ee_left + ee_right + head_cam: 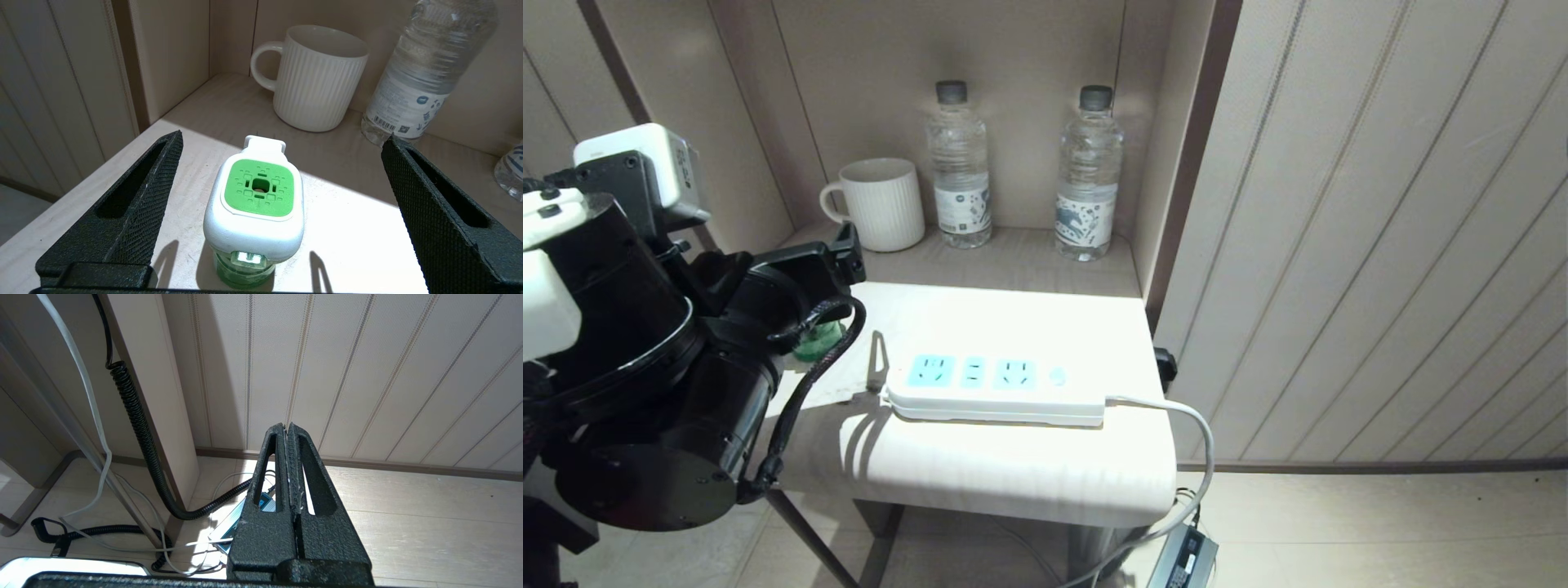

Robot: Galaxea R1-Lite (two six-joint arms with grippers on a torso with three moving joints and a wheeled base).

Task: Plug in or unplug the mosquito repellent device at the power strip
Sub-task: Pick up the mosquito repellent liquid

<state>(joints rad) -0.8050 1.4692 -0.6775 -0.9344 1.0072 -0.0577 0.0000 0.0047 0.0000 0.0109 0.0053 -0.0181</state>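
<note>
The mosquito repellent device (257,212), a green bottle under a white head with a green square top, stands upright on the pale table, unplugged. My left gripper (282,141) is open wide, its two black fingers (135,196) on either side of the device without touching it. In the head view only a green sliver of the device (818,339) shows behind my left arm, to the left of the power strip (996,388). The strip lies flat on the table with its blue sockets free. My right gripper (287,426) is shut and empty, parked low beside the table, pointing at the wall.
A white ribbed mug (882,204) and two clear water bottles (960,163) (1088,171) stand in the alcove behind the table. The strip's white cable (1192,433) hangs off the table's right edge. Cables and a small box (229,528) lie on the floor.
</note>
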